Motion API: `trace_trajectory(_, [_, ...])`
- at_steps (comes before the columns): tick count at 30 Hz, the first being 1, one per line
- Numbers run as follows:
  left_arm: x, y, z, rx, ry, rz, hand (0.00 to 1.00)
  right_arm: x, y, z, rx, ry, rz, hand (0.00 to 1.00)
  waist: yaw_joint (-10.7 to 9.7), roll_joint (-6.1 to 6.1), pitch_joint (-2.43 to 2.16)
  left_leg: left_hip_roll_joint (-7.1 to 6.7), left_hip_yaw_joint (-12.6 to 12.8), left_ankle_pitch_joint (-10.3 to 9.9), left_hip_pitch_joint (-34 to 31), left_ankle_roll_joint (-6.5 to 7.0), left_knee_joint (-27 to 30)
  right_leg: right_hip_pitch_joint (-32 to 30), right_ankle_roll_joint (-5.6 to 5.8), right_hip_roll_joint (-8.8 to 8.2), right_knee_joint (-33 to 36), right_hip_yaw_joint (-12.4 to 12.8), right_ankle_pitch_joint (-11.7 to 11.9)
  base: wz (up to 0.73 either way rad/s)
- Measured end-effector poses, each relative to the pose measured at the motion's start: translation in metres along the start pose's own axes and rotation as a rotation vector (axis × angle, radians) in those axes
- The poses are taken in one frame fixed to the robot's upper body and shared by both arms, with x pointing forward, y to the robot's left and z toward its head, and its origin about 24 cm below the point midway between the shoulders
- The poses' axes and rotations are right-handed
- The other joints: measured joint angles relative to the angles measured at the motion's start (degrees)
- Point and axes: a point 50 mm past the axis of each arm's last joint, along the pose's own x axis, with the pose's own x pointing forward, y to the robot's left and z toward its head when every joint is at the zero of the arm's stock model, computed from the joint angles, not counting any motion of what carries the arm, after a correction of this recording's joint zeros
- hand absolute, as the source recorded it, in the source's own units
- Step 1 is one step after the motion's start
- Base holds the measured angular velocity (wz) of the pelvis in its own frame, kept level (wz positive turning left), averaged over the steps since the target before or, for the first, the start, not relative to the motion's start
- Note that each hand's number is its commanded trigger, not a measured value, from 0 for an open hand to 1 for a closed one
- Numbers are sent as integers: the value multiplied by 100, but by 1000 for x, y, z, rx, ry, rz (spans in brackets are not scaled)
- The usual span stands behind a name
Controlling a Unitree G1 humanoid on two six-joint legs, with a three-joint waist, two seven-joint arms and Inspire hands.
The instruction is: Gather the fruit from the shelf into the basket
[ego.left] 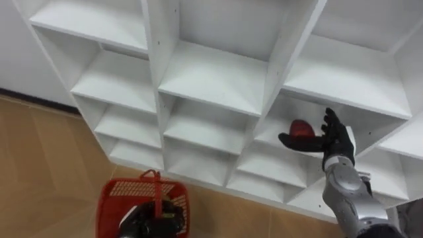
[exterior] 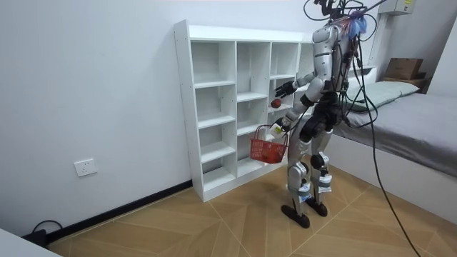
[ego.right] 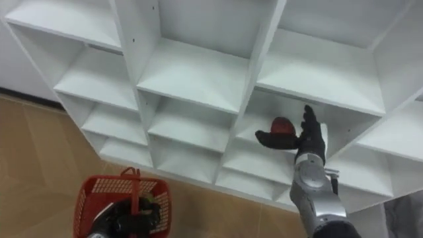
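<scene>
Reaching for fruit, grasp not yet made. White open-compartment shelf unit [ego.left: 210, 82] fronts the robot. Red plastic mesh basket [ego.left: 111, 198] hangs low at left, left hand [ego.left: 151, 219] curled round its handle (contents unclear). Right hand [ego.left: 336, 140] is inside a right-side compartment, fingers spread wide and thumb stretched out, cupping a small round red fruit [ego.left: 303, 127] on the shelf, not clamped; contact can't be told. Next move probably needs fingers closing on it, then a lift out to the basket.
</scene>
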Motion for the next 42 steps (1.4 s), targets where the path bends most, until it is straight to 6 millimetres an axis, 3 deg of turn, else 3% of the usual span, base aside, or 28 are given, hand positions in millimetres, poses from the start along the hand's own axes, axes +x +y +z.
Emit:
trace_trajectory(4, [1, -1, 1, 5, -4, -11, 100, 2, 1, 5, 0, -17, -35, 0, 110, 10, 14, -27, -76, -5, -321, 2, 158, -291, -10, -49, 204, -83, -54, 11])
trace_trajectory(6, [0, -1, -2, 32, 5, -9, 100, 3, 0, 8, 7, -32, -60, 0, 111, 60, 55, -28, -116, -31, -465, 6, 297, -372, -15, -46, 264, -131, -65, 10])
trace_trajectory(10, [1, -4, -1, 34, 1, -14, 100, 4, 0, 10, 11, -38, -75, 0, 130, 97, 78, -17, -123, -101, -814, 4, 507, -719, -36, -71, 518, -133, -140, 0])
trace_trajectory(16, [3, -5, 4, 35, -18, -17, 100, 8, -5, 9, -14, -23, -127, 0, 152, 120, 86, -10, -11, -100, -1214, 16, 596, -1228, -52, -127, 767, -11, -164, -11])
trace_trajectory(23, [6, -12, 8, 61, -30, -34, 100, 15, -6, 32, -2, -86, -179, 0, 123, 142, 85, -3, 100, -89, -1595, 32, 598, -1698, -54, -153, 872, 85, -166, -8])
trace_trajectory(31, [9, -14, 10, 62, -29, -37, 100, 17, -5, 43, -51, -140, -187, 0, 95, 119, 95, -5, 202, -87, -1631, 35, 567, -1881, -34, -182, 1042, 265, -181, -5])
trace_trajectory(36, [12, -14, 12, 65, -27, -33, 100, 18, -10, 52, -136, -197, -224, 0, 86, -6, 166, -17, 244, -81, -1647, 44, 559, -1926, -36, -173, 1030, 387, -217, -5])
trace_trajectory(42, [16, -15, 13, 67, -14, -31, 100, 21, -6, 71, -181, -271, -245, 0, 84, -25, 170, -17, 287, -68, -1642, 63, 494, -1954, -23, -185, 1018, 406, -206, -1])
